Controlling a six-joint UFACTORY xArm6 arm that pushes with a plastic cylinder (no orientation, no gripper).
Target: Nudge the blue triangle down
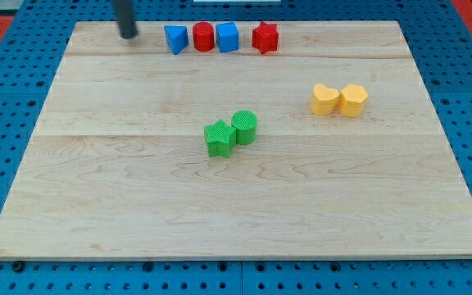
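Observation:
The blue triangle (175, 38) sits near the board's top edge, at the left end of a row of blocks. Right of it stand a red cylinder (202, 37), a blue cube (228, 37) and a red star (265, 38). My tip (128, 35) is moving fast at or just above the board to the left of the blue triangle, with a clear gap between them and at about the same height in the view.
A green star (219, 138) and a green cylinder (245, 126) touch near the board's middle. A yellow heart (324, 99) and another yellow block (353, 100) sit side by side at the right. The wooden board (97, 205) lies on a blue pegboard.

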